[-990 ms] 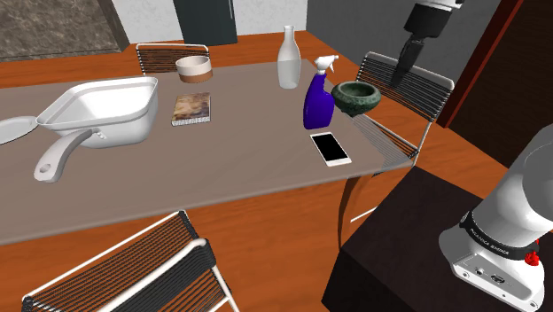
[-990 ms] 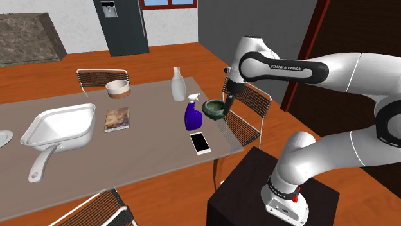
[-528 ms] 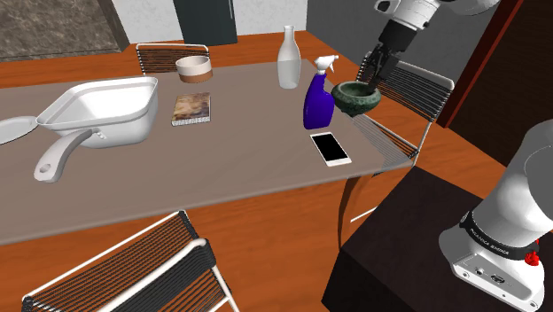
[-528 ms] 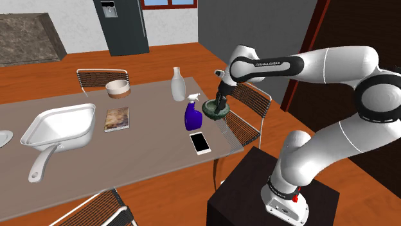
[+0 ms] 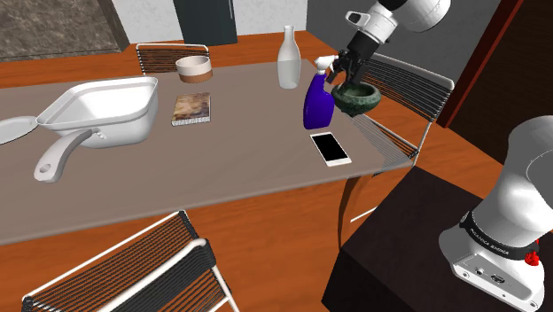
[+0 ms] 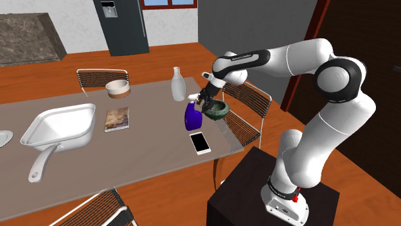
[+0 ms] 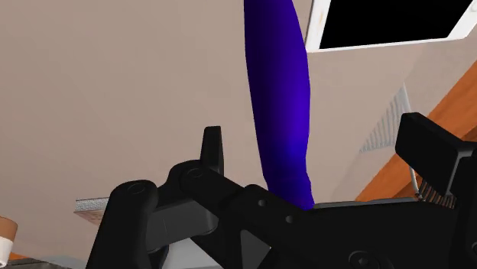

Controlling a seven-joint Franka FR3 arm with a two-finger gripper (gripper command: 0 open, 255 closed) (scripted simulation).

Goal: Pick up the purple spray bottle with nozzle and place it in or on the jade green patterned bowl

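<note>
My pincer point(image 7: 315, 136) stood spread, the purple spray bottle point(image 7: 277, 84) upright between my fingers, untouched. Light, stiff, slick plastic, I judged: best pinched at the narrow neck under the nozzle. The green bowl point(image 5: 356, 97) sat just beside.

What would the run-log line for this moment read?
gripper: open, straddling spray bottle | spray bottle: upright on table, not held | bowl: beside spray bottle
</note>
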